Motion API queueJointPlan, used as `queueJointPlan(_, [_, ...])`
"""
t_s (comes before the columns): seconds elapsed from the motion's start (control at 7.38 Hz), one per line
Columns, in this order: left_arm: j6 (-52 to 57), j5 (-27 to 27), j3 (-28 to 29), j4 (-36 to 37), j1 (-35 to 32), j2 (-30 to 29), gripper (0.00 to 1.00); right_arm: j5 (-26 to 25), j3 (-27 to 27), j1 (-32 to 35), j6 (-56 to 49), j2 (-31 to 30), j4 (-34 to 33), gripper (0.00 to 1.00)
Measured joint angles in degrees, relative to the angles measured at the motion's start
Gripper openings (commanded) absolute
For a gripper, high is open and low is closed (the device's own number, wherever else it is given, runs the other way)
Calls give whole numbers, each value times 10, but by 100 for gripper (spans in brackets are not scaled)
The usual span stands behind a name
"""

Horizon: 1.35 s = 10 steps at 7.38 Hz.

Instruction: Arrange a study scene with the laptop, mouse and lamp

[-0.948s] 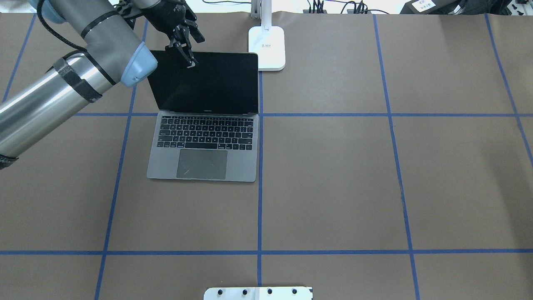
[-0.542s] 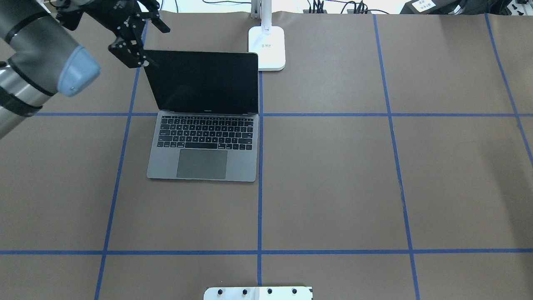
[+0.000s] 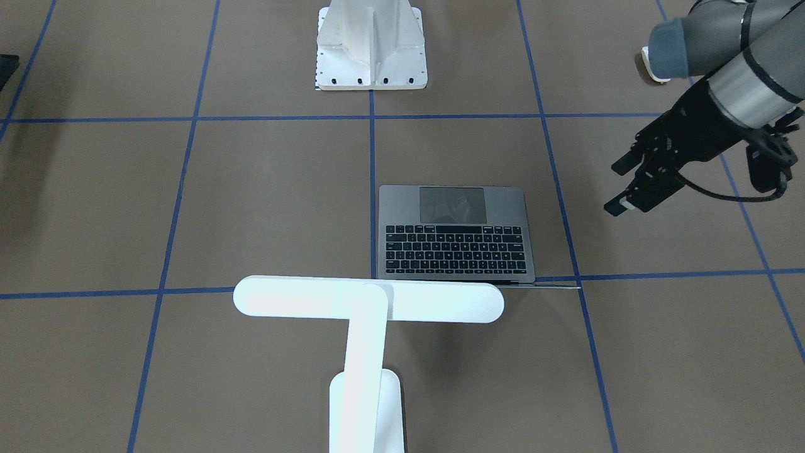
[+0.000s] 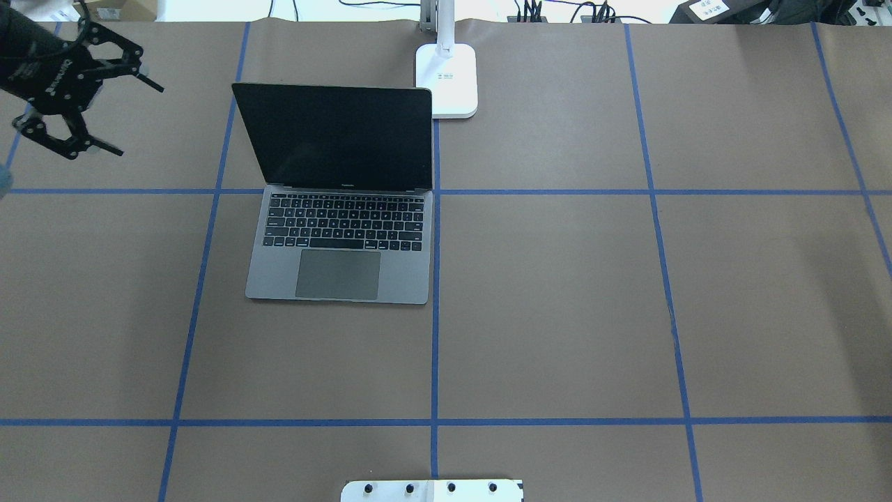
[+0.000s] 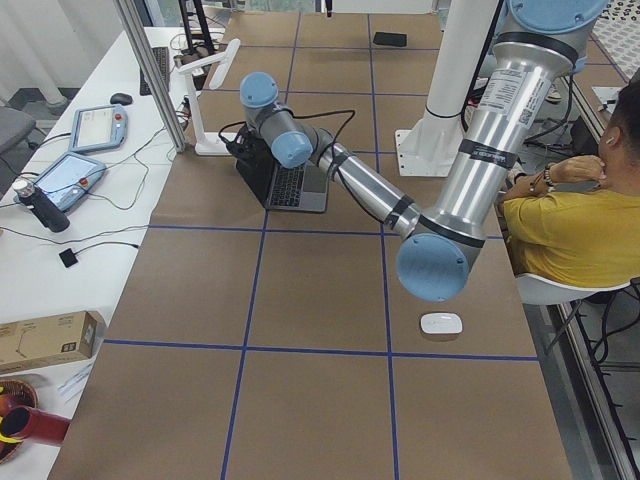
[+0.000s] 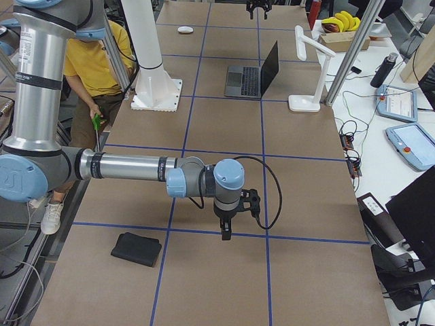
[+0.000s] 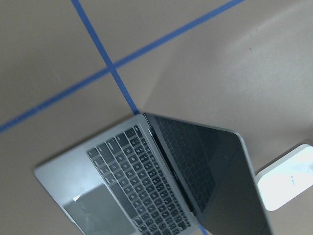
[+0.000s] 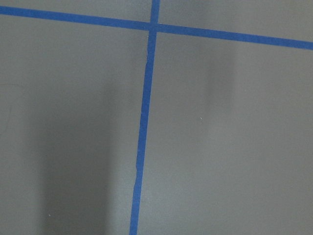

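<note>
The laptop (image 4: 341,268) lies open left of the table's centre, its dark screen upright; it also shows in the front view (image 3: 456,242) and the left wrist view (image 7: 122,181). The white lamp stands just behind it, its base (image 4: 447,80) by the lid's right corner and its bar head (image 3: 368,299) over the screen edge. The white mouse (image 5: 440,323) lies on the table's left end, far from the laptop. My left gripper (image 4: 141,122) is open and empty, in the air left of the lid. My right gripper (image 6: 225,231) hangs over bare table at the right end; it is open.
The white ribbed pedestal (image 3: 371,44) is bolted at the robot's side of the table. A black mouse pad (image 6: 139,248) lies near the right end's corner. A seated person in yellow (image 5: 570,230) is beside the table. Blue tape lines grid the brown surface.
My left gripper has left the top edge of the laptop lid and moved left, away from it, with its fingers spread. The lid stands as it did before.
</note>
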Motion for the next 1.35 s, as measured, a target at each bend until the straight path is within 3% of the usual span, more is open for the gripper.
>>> queueJointPlan(0.27, [211,3,-38,-2,-13,95,100,-1,-2,1,0,6,-1,100])
queueJointPlan(0.81, [518,4,-58,-3,-56,228,100,-3,9,21,-1,-19,-1,100])
queueJointPlan(1.08, [553,4,-58,-3,-69,254,100,3,43,51,-30,-78,-2,100])
queueJointPlan(1.35, [557,4,-58,-4,-70,261,100,-12,42,84,-108,-131,-1,100])
